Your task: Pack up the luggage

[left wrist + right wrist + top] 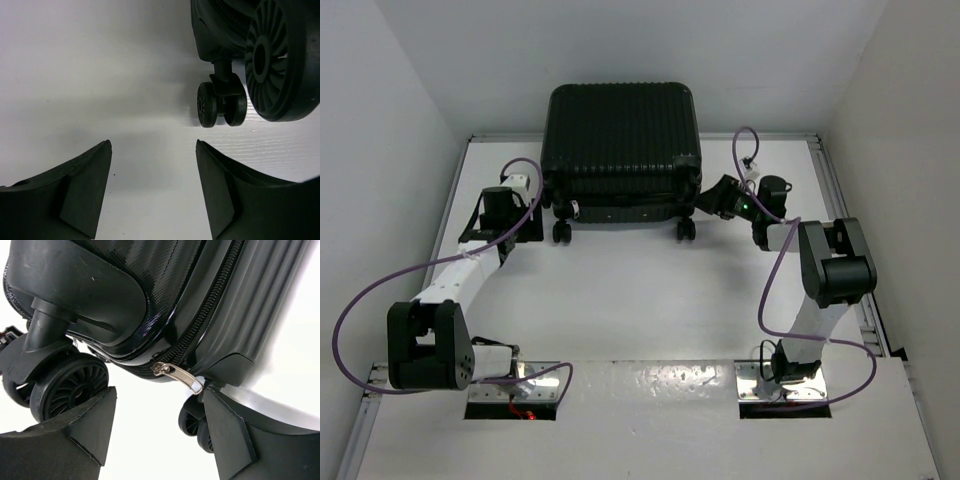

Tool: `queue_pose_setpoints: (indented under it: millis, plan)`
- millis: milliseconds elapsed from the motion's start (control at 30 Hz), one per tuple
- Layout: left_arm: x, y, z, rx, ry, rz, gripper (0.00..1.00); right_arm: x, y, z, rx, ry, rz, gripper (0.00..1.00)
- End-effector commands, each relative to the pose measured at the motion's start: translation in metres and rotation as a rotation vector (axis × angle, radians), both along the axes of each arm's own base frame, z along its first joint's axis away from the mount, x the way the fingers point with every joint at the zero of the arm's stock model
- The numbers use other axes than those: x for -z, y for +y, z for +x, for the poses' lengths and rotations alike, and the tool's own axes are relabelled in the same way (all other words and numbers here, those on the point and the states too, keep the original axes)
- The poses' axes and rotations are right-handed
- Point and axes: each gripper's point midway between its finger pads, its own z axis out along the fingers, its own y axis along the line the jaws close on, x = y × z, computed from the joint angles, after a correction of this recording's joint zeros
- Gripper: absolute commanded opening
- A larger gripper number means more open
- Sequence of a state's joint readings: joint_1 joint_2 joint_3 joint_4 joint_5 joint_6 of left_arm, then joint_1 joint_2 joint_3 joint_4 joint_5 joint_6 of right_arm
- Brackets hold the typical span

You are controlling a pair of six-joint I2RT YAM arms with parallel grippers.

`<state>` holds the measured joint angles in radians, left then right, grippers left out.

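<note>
The black ribbed luggage (620, 145) lies closed on the table at the back, its wheels facing me. My left gripper (542, 205) is open and empty by the luggage's left wheels (221, 102), just short of them. My right gripper (705, 205) is open at the luggage's right bottom corner. In the right wrist view a silver zipper pull (180, 376) hangs from the zip between the two shell halves (150, 285), its tip touching or nearly touching my right fingertip (217, 410). Nothing is held.
White walls close in at the left, right and back of the white table (640, 300). Purple cables (380, 300) loop beside both arms. The luggage's wheels (685, 230) stick out toward me.
</note>
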<state>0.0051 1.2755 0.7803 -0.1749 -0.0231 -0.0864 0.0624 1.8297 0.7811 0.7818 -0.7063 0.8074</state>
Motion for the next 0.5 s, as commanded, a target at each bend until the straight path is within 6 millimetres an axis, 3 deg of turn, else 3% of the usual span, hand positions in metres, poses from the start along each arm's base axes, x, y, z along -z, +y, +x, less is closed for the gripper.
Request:
queue_pose_setpoints:
  millis: [0, 467]
  plan:
    - [0.001, -0.01, 0.001, 0.029, -0.003, -0.003, 0.73, -0.023, 0.001, 0.004, -0.055, -0.112, 0.004, 0.71]
    - [-0.001, -0.013, 0.006, 0.026, -0.005, 0.003, 0.73, -0.01, 0.001, 0.021, -0.118, -0.255, -0.099, 0.71]
